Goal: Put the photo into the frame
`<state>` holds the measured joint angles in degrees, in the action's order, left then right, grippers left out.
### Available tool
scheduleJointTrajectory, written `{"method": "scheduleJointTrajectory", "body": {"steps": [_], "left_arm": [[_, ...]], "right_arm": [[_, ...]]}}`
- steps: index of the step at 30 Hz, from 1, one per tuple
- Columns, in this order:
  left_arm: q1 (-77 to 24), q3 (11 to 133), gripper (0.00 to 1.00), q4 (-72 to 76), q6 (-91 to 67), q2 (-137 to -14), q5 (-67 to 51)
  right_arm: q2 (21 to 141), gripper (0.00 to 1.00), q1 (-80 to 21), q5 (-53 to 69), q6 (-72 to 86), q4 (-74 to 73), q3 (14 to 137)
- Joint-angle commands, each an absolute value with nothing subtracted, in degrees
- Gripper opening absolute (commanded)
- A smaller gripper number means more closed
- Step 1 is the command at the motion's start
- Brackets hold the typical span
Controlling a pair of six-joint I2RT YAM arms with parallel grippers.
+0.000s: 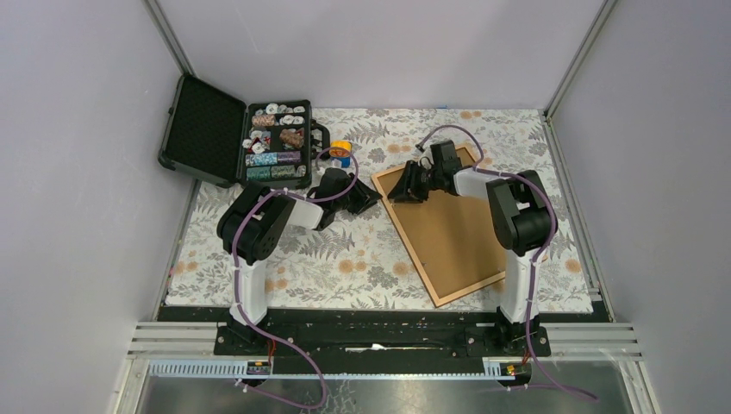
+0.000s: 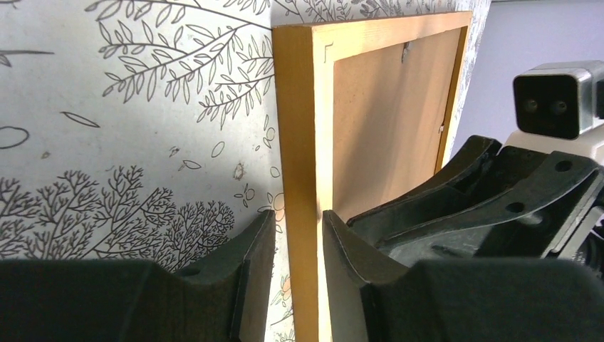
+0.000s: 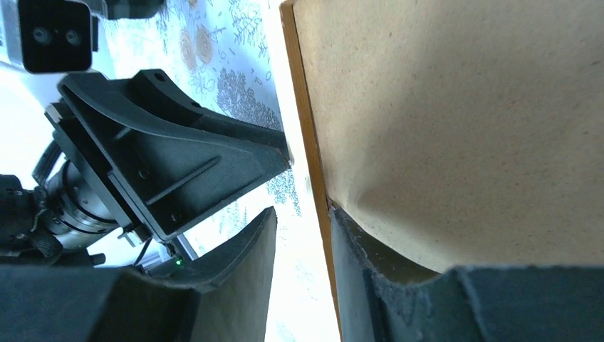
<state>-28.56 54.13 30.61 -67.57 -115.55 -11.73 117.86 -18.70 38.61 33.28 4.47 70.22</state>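
While frame (image 1: 452,233) lies back-up | left gripper (image 2: 298,216) open astride its edge | right gripper (image 3: 303,209) open astride same corner

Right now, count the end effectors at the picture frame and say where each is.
2. The left end effector straddles the picture frame's moulding near its far-left corner; the right end effector straddles the edge close beside it.

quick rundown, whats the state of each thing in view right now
frame: lying back up
backing board: sitting in the frame
photo: not in view
case: open, lid laid back
left gripper: astride the frame's edge, grip unclear
right gripper: open, astride the frame's edge
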Motion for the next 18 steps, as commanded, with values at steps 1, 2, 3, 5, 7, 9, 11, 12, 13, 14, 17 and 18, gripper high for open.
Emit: {"method": "scheduleJointTrajectory", "body": {"steps": [1,2,3,5,7,9,11,12,13,14,17,18], "left_arm": [[-28.1,55.1,0.35,27.8,-66.6,-115.7,-9.8],[-28.1,55.2,0.35,27.7,-66.6,-115.7,-9.8],[-28.1,55.3,0.35,27.6,-66.6,-115.8,-9.8],[-28.1,55.4,0.34,27.3,-66.6,-115.8,-9.8],[-28.1,55.5,0.34,27.1,-66.6,-116.0,-9.8],[-28.1,55.8,0.33,26.7,-66.5,-116.2,-9.7],[-28.2,56.2,0.33,26.2,-66.5,-116.4,-9.7],[-28.1,56.3,0.33,26.0,-66.4,-116.4,-9.7],[-28.1,56.5,0.33,25.8,-66.4,-116.5,-9.7],[-28.1,56.7,0.33,25.6,-66.4,-116.6,-9.7],[-28.1,56.9,0.33,25.3,-66.4,-116.8,-9.6],[-28.1,56.9,0.33,25.3,-66.4,-116.9,-9.6]], "right_arm": [[116.9,0.41,-17.4,37.6,32.3,1.3,74.8],[117.6,0.40,-17.4,37.4,32.0,0.6,75.5],[118.3,0.39,-17.4,37.4,31.7,0.4,76.2],[119.8,0.38,-17.4,37.5,31.7,0.4,76.4],[120.9,0.38,-17.5,37.9,32.0,0.4,75.8],[122.5,0.37,-17.5,39.0,32.1,0.9,75.9],[123.7,0.34,-17.5,39.8,32.2,1.2,75.7],[123.9,0.32,-17.6,40.0,32.3,1.4,75.4],[123.8,0.31,-17.6,40.3,32.4,1.8,74.8],[123.8,0.31,-17.7,40.5,32.4,2.3,74.2],[124.0,0.31,-18.1,43.7,32.9,3.9,72.5],[123.9,0.30,-18.2,44.3,33.1,4.0,72.0]]}}
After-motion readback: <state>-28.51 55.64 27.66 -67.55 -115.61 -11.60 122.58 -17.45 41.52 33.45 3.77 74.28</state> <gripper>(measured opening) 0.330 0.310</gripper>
